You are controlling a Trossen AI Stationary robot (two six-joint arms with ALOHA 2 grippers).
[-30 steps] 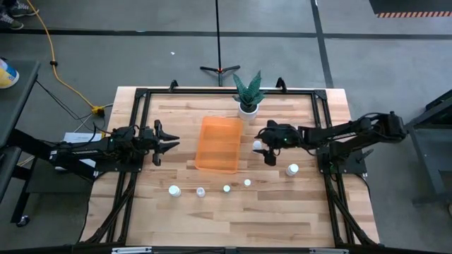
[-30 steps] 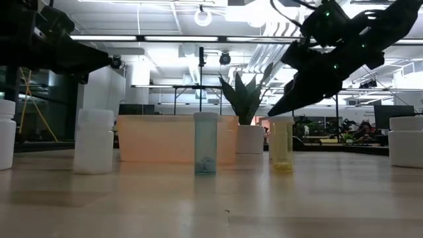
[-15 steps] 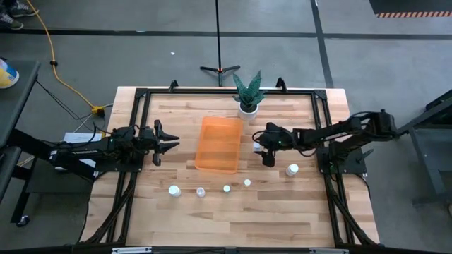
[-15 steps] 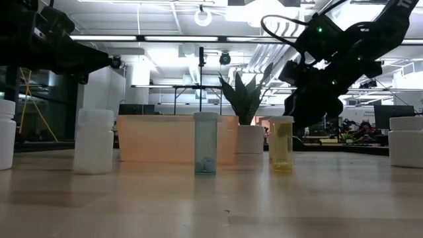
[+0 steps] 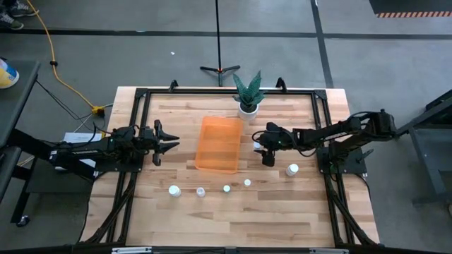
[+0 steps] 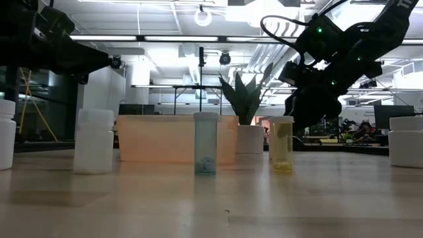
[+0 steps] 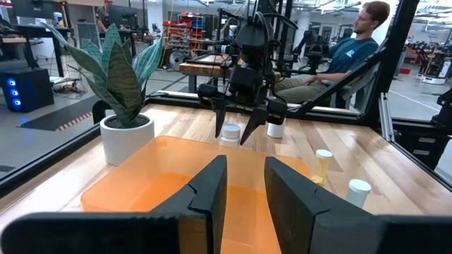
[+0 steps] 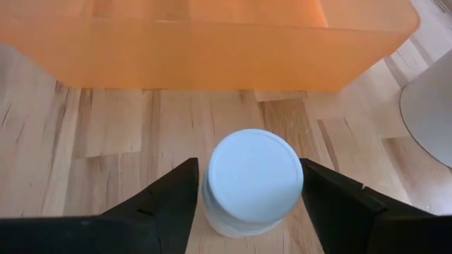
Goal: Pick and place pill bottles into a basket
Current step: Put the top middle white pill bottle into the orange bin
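The orange bin point(image 5: 219, 143) lies at the table's middle. One white-capped pill bottle point(image 8: 254, 180) stands upright on the wood just right of the bin, and also shows in the high view point(image 5: 256, 146). My right gripper point(image 8: 248, 164) is low over it and open. Its fingers point(image 8: 169, 201) stand on either side of the cap; I see no clear touch. Several more bottles stand along the near side point(image 5: 200, 191), one farther right point(image 5: 292, 169). My left gripper point(image 5: 168, 143) waits open left of the bin.
A white pot with a green plant point(image 5: 247, 106) stands just beyond the bin's far right corner. A black frame point(image 5: 141, 95) runs around the table. In the left wrist view a seated person point(image 7: 353, 49) shows beyond the table.
My right gripper has come down toward the table and a little toward the bin, tipping to a steeper slant over the bottle beside the bin. It has kept still for the last half second.
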